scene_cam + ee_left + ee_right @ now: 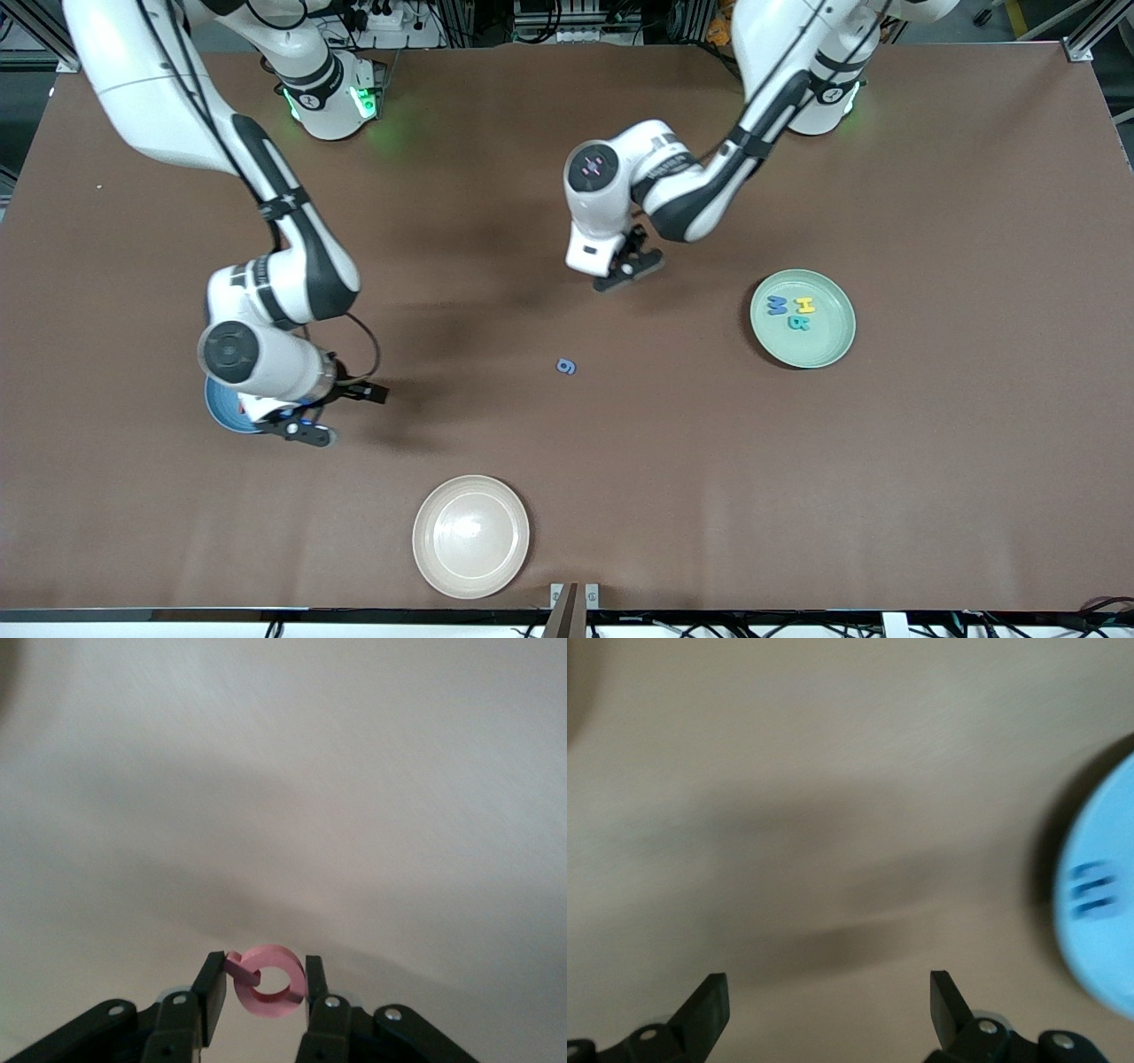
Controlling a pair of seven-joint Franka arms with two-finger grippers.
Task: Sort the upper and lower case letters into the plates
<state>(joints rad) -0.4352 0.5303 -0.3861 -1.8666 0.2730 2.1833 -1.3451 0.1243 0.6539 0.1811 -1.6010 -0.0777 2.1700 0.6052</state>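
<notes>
Left wrist view gives us what front can't: left gripper (260, 985) clamped on a pink letter (266, 981), up over bare table. Front shows blue letter (566, 366) mid-table, w/ three letters in the green plate (837, 347). Right gripper (828, 997) spread wide, empty, beside blue plate (1103, 930).

Brown bench (620, 496), matte, fills front view. Pale green plate (824, 350) on bench toward left arm's end. Blue plate (221, 412) toward right arm's end, mostly hidden under right arm. Cream-white plate (470, 535) nearest front camera, near bench edge. Single small blue letter (566, 366) flat on bare bench between blue and pale green plates, well apart from both, farther from camera than cream-white plate.
</notes>
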